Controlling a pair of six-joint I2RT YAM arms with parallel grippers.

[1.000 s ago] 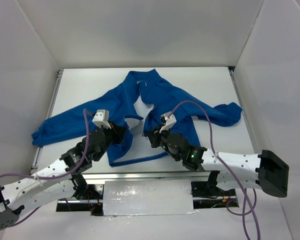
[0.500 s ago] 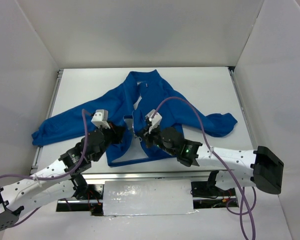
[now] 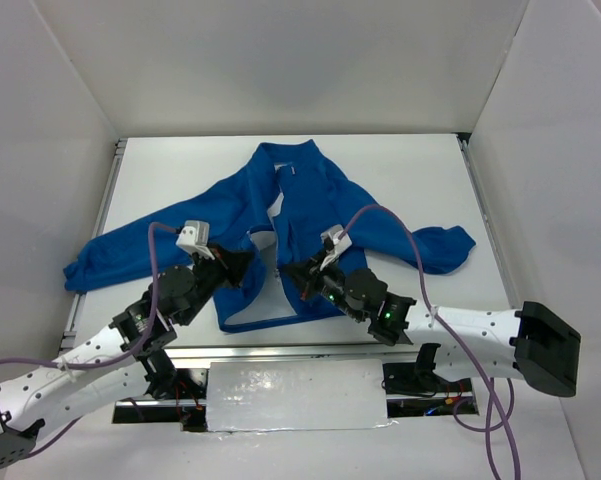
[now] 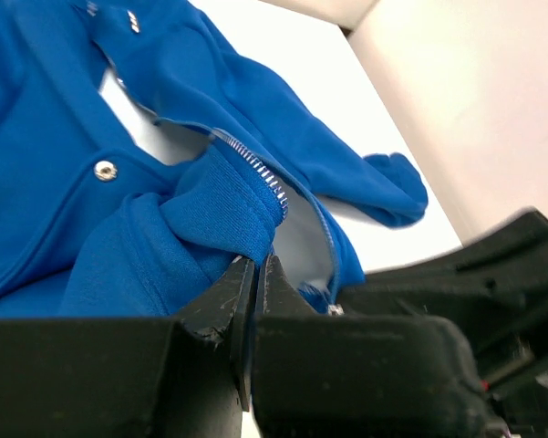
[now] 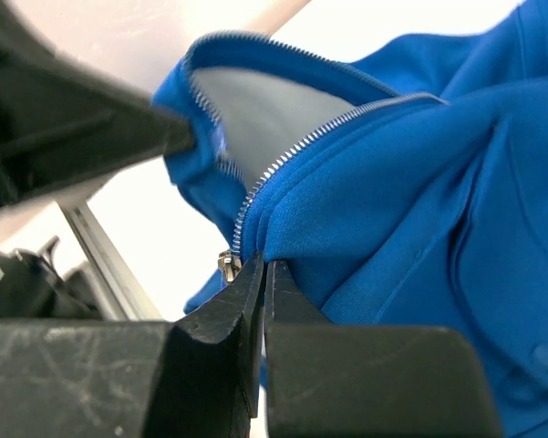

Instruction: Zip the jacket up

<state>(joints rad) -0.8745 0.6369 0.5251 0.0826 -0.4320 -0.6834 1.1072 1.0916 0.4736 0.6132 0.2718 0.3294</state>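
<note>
The royal-blue fleece jacket (image 3: pixel 310 205) lies on the white table, collar far, hem near, front open with silver zipper teeth (image 4: pixel 255 169) along each edge. My left gripper (image 3: pixel 242 262) is shut on the jacket's left front edge near the hem; in the left wrist view (image 4: pixel 255 265) the jaws pinch a fold of fleece. My right gripper (image 3: pixel 298 272) is shut on the right front edge; in the right wrist view (image 5: pixel 263 266) the jaws pinch the fabric beside the zipper teeth, with the metal slider (image 5: pixel 226 265) just left of the tips.
The table's metal rail (image 3: pixel 280 350) runs along the near edge. White walls enclose the table on three sides. The jacket's sleeves spread to the left (image 3: pixel 110 262) and right (image 3: pixel 445 240).
My right gripper has pulled the right front panel leftward toward the left panel, then eased back a little. The gap between the two front edges has narrowed. My left gripper has held its place.
</note>
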